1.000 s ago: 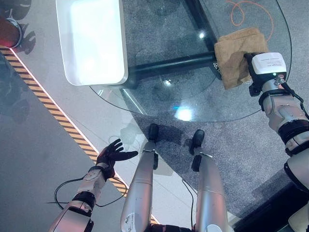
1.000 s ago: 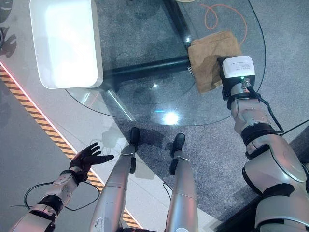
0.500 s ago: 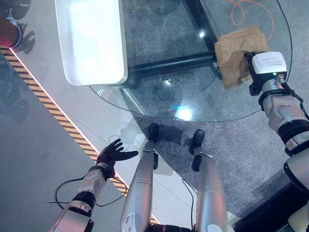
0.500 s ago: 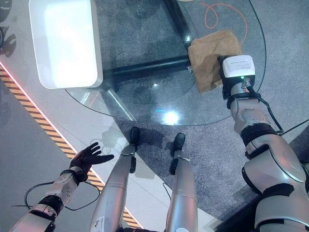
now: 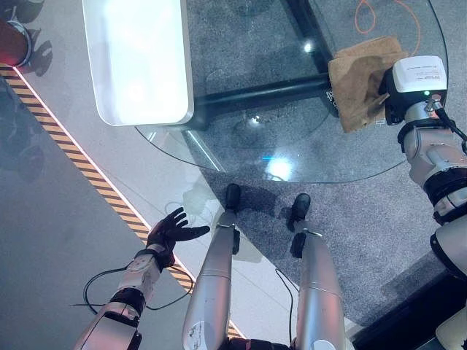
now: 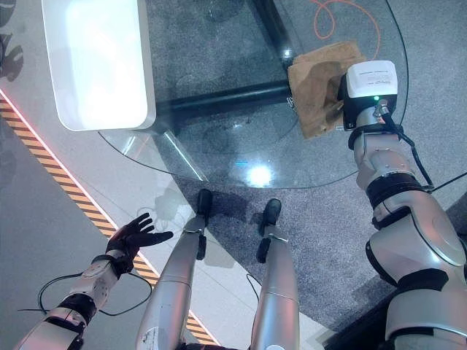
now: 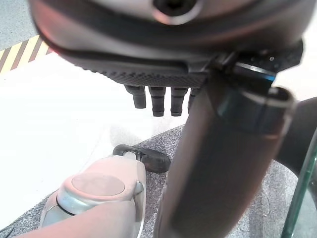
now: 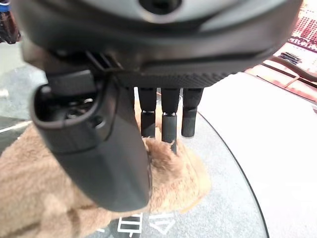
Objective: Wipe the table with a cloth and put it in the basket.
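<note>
A brown cloth (image 5: 359,76) lies near the right rim of the round glass table (image 5: 241,149). My right hand (image 5: 384,95) rests on the cloth's right part. In the right wrist view its fingers (image 8: 168,124) reach straight down onto the cloth (image 8: 44,198), so the hand is open around a raised fold of it. A white rectangular basket (image 5: 187,73) stands on the table's far left side, well apart from the cloth. My left hand (image 5: 174,231) hangs low at the left, beside the table, with its fingers (image 7: 158,101) spread, open and holding nothing.
A dark table base (image 5: 255,95) shows through the glass. An orange cable (image 5: 372,11) lies on the carpet under the far right side. Yellow-black striped tape (image 5: 73,153) runs across the floor at the left. A red object (image 5: 11,44) stands at the far left.
My right hand has slid away from me and a little to the right on the table, and the cloth has shifted slightly with it. The left hand has not moved.
</note>
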